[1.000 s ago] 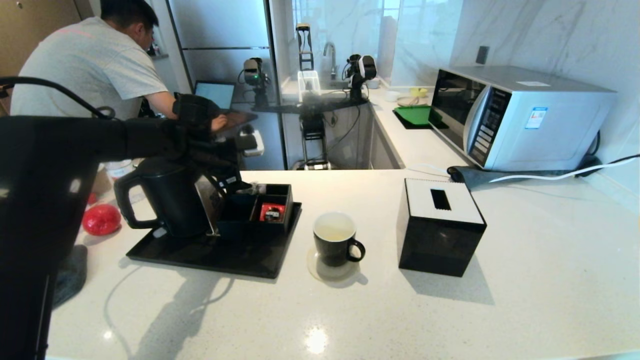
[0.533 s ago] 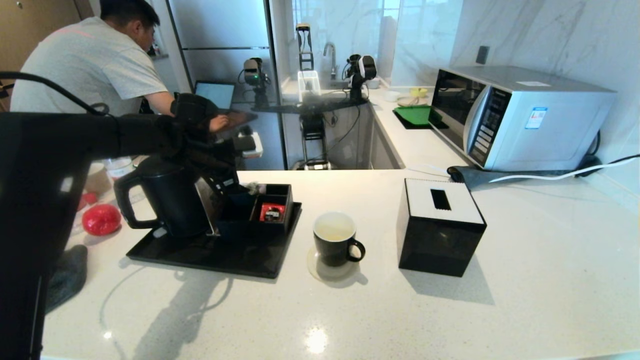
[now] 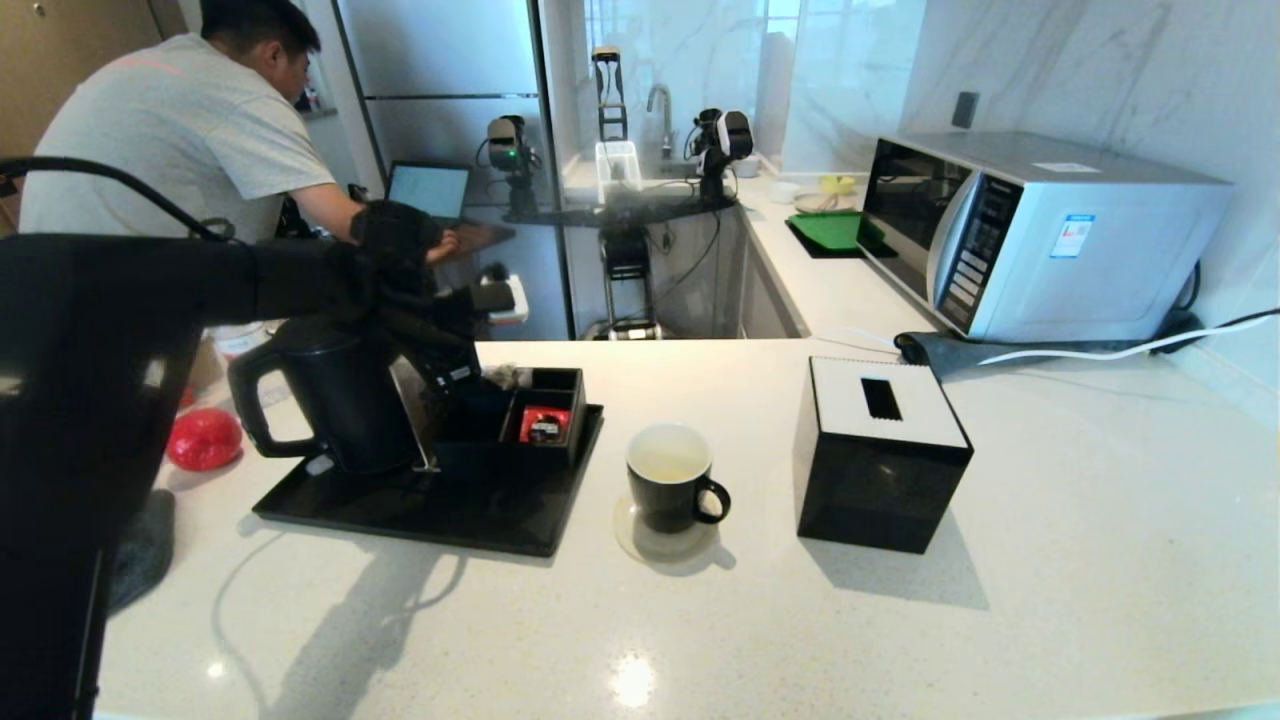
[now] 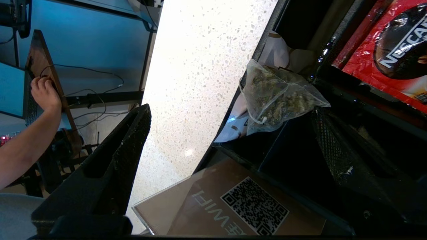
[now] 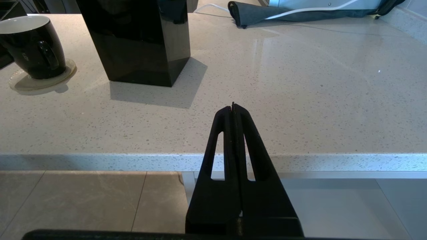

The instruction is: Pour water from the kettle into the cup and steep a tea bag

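Left wrist view | left gripper (image 4: 230,140) wide open, empty | tea bag (image 4: 278,96) just ahead of jaws, nearer one finger, on organiser (image 4: 333,40) rim, long axis across the gap | cup (image 3: 670,490) well apart | right gripper (image 5: 233,107) closed, parked, farther.

A white speckled countertop (image 3: 760,620) carries everything. Directly on it, a black tray (image 3: 400,510) sits at nine o'clock, a clear coaster (image 3: 640,545) lies at the centre, and a black tissue box (image 3: 880,470) stands at three o'clock. A grey cloth (image 3: 960,352) lies at one o'clock beside the microwave (image 3: 1040,235), and a red ball (image 3: 203,438) rests at the far nine o'clock edge.
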{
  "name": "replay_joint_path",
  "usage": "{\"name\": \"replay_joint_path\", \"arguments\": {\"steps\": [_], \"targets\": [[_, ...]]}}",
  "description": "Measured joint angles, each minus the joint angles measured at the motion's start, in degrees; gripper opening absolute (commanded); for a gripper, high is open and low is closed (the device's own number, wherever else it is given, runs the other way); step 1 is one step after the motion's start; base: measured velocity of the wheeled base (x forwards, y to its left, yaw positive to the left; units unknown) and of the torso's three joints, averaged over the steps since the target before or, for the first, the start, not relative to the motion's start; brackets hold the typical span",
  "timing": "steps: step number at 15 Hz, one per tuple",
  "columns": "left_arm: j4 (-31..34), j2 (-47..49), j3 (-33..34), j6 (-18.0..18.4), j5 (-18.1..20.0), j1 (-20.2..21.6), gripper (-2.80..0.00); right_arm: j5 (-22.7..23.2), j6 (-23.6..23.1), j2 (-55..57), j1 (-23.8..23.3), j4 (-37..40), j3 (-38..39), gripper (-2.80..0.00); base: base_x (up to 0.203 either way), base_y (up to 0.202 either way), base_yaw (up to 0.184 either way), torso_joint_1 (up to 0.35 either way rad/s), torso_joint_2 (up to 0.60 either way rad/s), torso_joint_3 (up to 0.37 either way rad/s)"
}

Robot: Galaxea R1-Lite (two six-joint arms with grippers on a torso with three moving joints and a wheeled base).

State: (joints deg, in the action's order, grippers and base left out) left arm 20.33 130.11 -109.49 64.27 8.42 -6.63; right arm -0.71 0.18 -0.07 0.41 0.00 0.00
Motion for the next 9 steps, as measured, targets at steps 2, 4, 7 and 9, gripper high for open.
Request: {"name": "replay_joint_path", "arguments": {"steps": [2,4,7,9], "targets": [[-0.1,0.6,-0.6,0.0,0.0,0.0,0.0,0.0,0.0,0.0,0.0,0.0,0.0,-2.8,0.0,0.0,0.0,0.0,0.0,0.0],[-0.1,0.9,-0.9,0.0,0.0,0.0,0.0,0.0,0.0,0.0,0.0,0.0,0.0,-2.8,0.0,0.0,0.0,0.0,0.0,0.0],[-0.1,1.1,-1.1,0.1,0.0,0.0,-2.8,0.0,0.0,0.0,0.0,0.0,0.0,-2.8,0.0,0.0,0.0,0.0,0.0,0.0],[-0.1,1.2,-1.1,0.2,0.0,0.0,-2.8,0.0,0.0,0.0,0.0,0.0,0.0,-2.8,0.0,0.0,0.0,0.0,0.0,0.0]]}}
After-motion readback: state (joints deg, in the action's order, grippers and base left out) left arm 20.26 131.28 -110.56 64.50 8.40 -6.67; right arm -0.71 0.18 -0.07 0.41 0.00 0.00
